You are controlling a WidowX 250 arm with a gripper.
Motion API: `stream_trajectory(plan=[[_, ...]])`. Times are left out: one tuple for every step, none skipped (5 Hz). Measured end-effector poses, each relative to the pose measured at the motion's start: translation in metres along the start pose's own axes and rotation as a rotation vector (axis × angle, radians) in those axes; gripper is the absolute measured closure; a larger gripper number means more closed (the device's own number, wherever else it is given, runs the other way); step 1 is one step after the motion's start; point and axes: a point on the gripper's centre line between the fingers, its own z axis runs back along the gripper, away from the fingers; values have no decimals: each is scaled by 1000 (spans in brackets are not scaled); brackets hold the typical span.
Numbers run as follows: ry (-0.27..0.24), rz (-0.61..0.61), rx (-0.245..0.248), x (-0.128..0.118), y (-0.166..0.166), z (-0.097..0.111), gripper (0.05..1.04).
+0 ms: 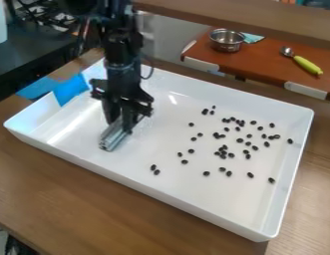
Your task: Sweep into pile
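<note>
Item, one gripper (120, 127), mine: hanging over the left part of the tray, pointing down. Fingers parted only by the thickness of the grey bar (114, 137) and, as far as I can judge, closed on it.

Item, one grey bar, my sweeper: lying aslant low over the tray floor, its near end toward the front wall, well apart from the beans. Shiny, ridged along its length. Likely light and stiff, hard to bend, apt to twist or slide in my grip if an end catches. Best hold: across the middle, square to its length, firm enough to stop it turning, with the lower edge level to the floor.

Item, beans (240, 140), black, many: strewn over the middle and right of the tray, a few touching, most apart. Small, hard and smooth by the look of them, very light, prone to roll or skid. Not for pinching singly; better pushed with the bar's long side, low and slow, lest some slip under or around the ends.

Item, one tray (147, 160), white, walled: smooth floor, probably slippery, walls fit to stop strays. Set on a brown wooden table (74, 199).
</note>
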Motion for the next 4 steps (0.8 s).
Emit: stream_trajectory(plan=[[0,11,-2,1,-19,0,727],[-3,3,-4,1,-47,0,727],[-2,21,-4,2,-70,0,727],[-3,54,-8,7,-83,-2,728]])
